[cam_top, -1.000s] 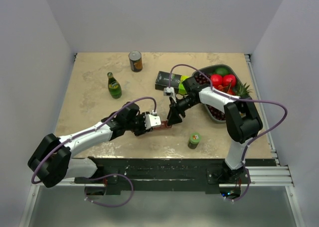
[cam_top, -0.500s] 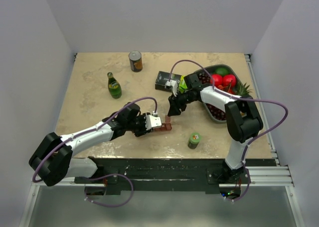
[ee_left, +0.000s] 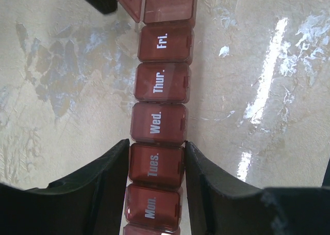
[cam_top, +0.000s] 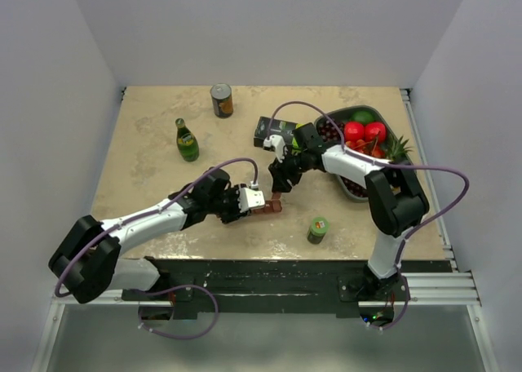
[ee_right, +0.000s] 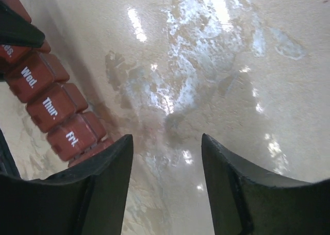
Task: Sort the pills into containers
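top external view: shows the maroon pill containers (cam_top: 272, 206) lying flat on the table (cam_top: 139, 168) near the front middle, one end clamped in the left gripper (cam_top: 259, 202). places the right gripper (cam_top: 277, 183) just above the strip's other end. also takes in a green bottle (cam_top: 188, 140) and a can (cam_top: 221, 99) well apart toward the back left, a black-and-lime box (cam_top: 272, 130) and a tray of fruit (cam_top: 390, 143) behind the right arm, and a small green-lidded jar (cam_top: 317, 228) near the front right.

left wrist view: shows narrow jaws pressed against both long sides of the strip (ee_left: 160, 90) at the "mon." and "tues." cells; "wed.", "thur." and "fri." shut, a lid raised at the far end.

right wrist view: shows jaws partly apart with nothing between, only bare table under the right gripper (ee_right: 166, 142); strip (ee_right: 56, 111) just beside one finger, contact impossible to tell.
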